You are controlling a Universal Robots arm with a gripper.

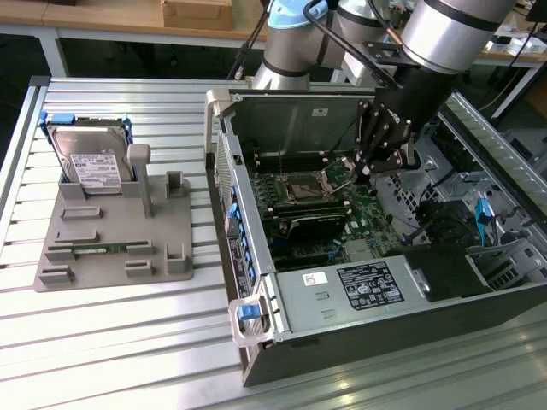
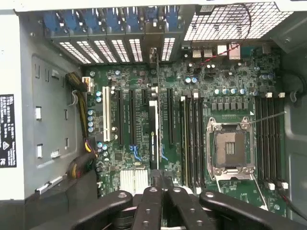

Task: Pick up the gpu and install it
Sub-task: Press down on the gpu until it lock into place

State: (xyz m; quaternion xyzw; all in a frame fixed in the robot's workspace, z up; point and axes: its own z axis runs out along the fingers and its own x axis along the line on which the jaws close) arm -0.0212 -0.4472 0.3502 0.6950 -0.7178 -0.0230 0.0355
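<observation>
The gpu [image 1: 312, 225] is a long, thin black card standing on edge across the green motherboard [image 1: 363, 203] inside the open computer case [image 1: 256, 286]. In the wrist view the gpu [image 2: 153, 139] is seen edge-on in line with an expansion slot, its far end at the rear bracket openings. My gripper [image 1: 366, 169] hangs over the board near the processor socket [image 1: 303, 184], above the card and apart from it. Its black fingers [image 2: 149, 206] are pressed together in the wrist view, so my gripper [image 2: 160, 186] is shut with nothing visibly held.
On the exterior view's left a grey fixture [image 1: 111, 231] holds a silver hard drive [image 1: 90, 158] with blue rails and a slim green memory stick [image 1: 94, 249]. The case walls, blue slot latches [image 2: 115, 21] and internal cables [image 2: 81, 105] hem in the board.
</observation>
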